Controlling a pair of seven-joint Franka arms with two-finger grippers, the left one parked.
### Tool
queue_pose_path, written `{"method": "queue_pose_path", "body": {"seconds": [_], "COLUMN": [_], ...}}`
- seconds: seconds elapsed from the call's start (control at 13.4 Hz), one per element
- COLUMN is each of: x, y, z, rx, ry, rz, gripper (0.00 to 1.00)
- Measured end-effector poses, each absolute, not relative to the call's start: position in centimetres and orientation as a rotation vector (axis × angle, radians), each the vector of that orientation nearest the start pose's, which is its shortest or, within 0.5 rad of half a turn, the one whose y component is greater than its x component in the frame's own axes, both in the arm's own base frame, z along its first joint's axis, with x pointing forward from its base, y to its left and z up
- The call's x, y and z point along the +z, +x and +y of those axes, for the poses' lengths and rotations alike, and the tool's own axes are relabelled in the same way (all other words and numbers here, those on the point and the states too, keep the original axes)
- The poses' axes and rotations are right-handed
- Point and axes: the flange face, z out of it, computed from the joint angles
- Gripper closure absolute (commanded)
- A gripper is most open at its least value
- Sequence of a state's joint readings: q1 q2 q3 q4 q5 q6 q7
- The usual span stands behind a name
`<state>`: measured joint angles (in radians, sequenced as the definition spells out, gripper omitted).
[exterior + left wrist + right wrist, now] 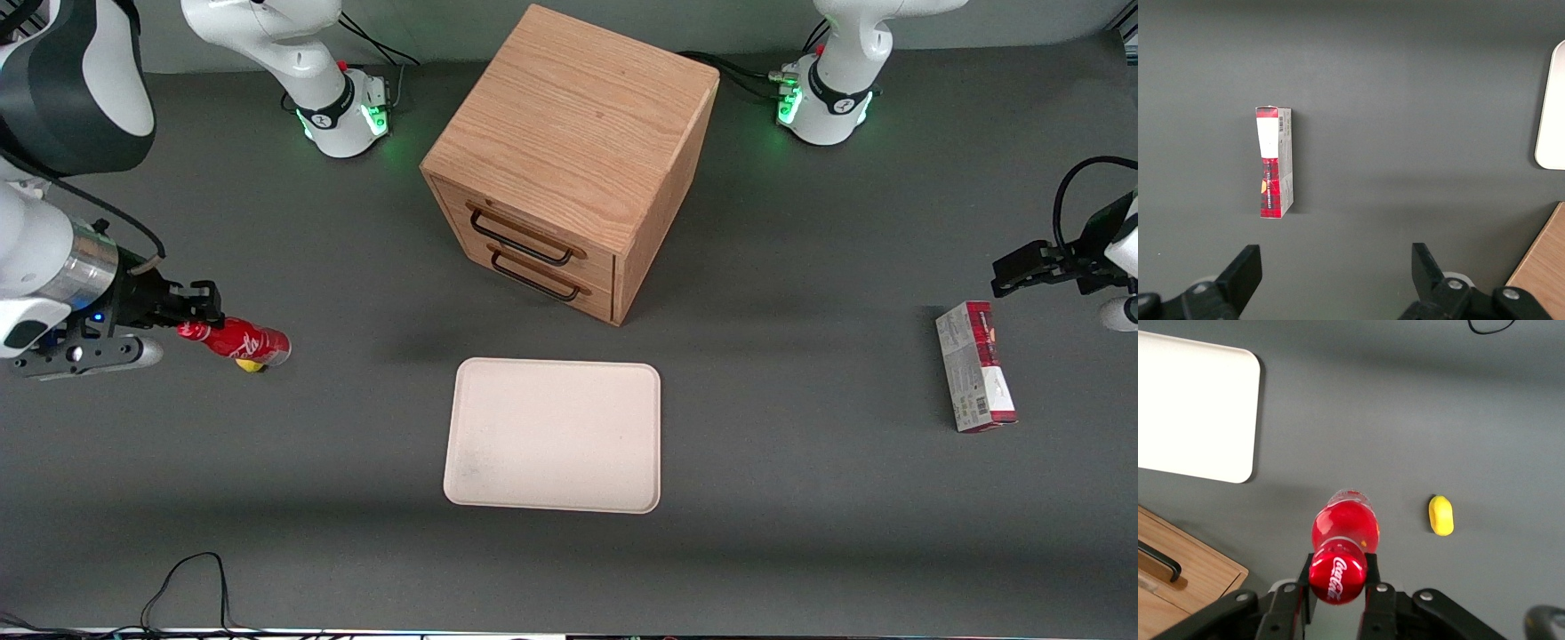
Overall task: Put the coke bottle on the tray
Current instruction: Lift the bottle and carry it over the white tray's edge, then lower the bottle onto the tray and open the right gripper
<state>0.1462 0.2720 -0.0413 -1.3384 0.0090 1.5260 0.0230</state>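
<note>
Jaws, as I read them on my feed, are clamped on the neck of the coke bottle [236,341], just below its cap. Gripper [206,313] hangs above the table at the working arm's end, the bottle lifted and tilted, base toward the tray [498,427]. A small yellow object [1441,515] lies on the table near the bottle's base. The tray lies flat, nearer the camera than the wooden drawer cabinet [569,160].
</note>
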Motion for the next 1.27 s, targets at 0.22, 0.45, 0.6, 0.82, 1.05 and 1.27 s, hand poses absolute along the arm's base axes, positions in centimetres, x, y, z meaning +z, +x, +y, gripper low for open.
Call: {"method": "queue_pose_path", "body": {"seconds": [0.22,0.45,0.6,0.82,1.05,1.27], "x": [55.4,51.0,46.5,41.4,38.4,36.6], "y": [65.3,69.0,71.2,72.5,72.7,72.9], "z": [9.5,15.0,19.1,24.2,27.7,28.8], "rx": [0.126,0.109,0.065,0.004,-0.056,-0.085], "ry": [-3.149,-3.143,-3.106,-3.073,-3.051,-3.061], "rz": [-0.097,0.028,0.162,0.253,0.287,0.270], "gripper": [1.00,1.00,1.00,1.00,1.00,1.00]}}
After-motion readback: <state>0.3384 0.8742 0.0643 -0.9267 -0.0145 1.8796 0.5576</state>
